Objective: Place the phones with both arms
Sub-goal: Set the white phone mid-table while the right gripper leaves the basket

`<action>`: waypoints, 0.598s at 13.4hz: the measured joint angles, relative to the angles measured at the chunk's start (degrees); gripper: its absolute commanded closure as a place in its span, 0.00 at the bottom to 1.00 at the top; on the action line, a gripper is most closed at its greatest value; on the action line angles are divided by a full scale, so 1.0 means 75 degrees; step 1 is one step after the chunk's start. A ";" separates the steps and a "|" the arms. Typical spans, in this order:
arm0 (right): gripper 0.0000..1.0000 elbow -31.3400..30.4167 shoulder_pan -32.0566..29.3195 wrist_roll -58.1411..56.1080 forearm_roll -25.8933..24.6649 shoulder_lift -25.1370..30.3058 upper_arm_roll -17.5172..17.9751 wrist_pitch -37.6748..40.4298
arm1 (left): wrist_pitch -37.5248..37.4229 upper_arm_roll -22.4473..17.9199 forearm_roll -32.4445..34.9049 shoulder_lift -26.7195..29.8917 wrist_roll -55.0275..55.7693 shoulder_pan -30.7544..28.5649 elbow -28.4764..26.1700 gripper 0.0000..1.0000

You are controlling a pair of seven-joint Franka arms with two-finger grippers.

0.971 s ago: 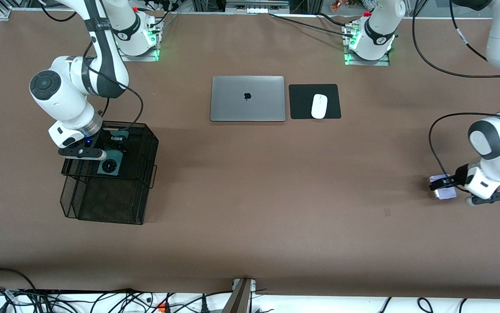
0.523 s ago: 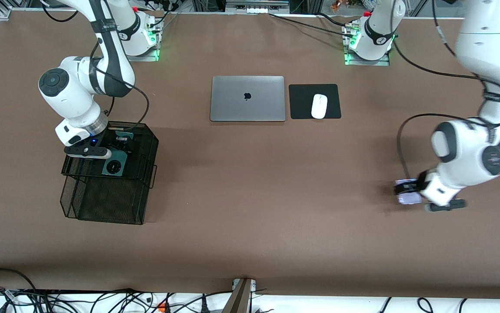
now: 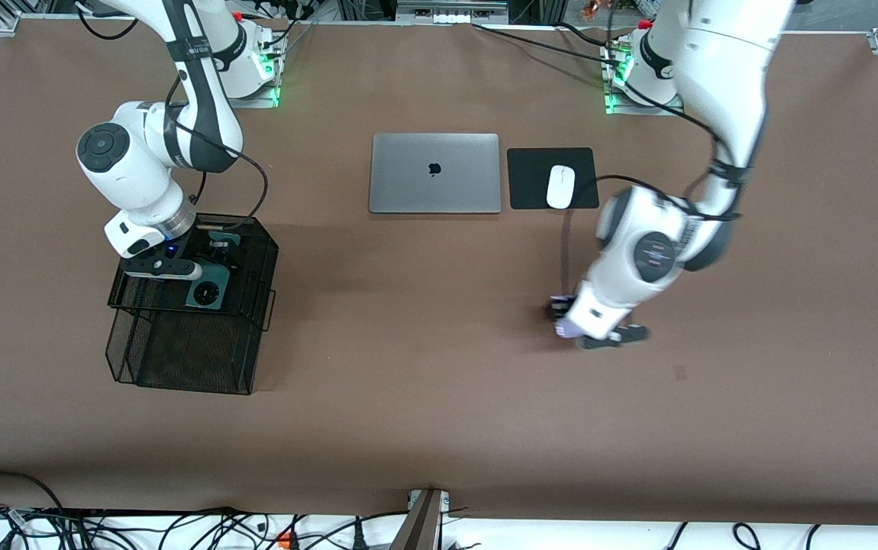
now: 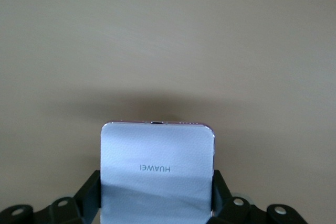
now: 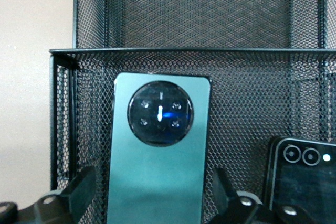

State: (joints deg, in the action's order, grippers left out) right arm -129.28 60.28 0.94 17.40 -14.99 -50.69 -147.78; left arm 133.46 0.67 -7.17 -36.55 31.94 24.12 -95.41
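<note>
while two phones [image 5: 157,156] lie basketed, one lilac phone [image 4: 156,174] carried

Bright even light, soft shadows

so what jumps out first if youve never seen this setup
The left gripper carries the lilac phone, clamped between its fingers above bare table nearer the front camera than the mouse. At the right arm's end of the table, the right gripper hangs over the black mesh basket, fingers open either side of the green phone, which lies in the upper tier beside the black phone.
</note>
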 measured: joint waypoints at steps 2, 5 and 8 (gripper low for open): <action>0.01 0.0069 0.0003 0.0000 0.0000 0.0000 0.0001 -0.0008 | 0.0000 -0.0008 0.0000 -0.0321 0.0511 0.0708 0.0451 1.00; 0.01 0.0349 0.0007 -0.0002 0.0000 0.0005 -0.0001 0.0121 | 0.0000 -0.0037 0.0000 -0.0909 0.0829 0.1496 0.1301 1.00; 0.01 0.0931 0.0007 -0.0008 0.0000 0.0018 -0.0086 0.1151 | 0.0001 -0.0455 0.0002 -0.1797 0.1351 0.2456 0.2344 1.00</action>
State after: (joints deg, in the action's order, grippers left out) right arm -122.29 60.33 0.88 17.40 -14.86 -51.33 -139.15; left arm 133.46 -2.74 -7.15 -50.03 42.07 42.53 -77.83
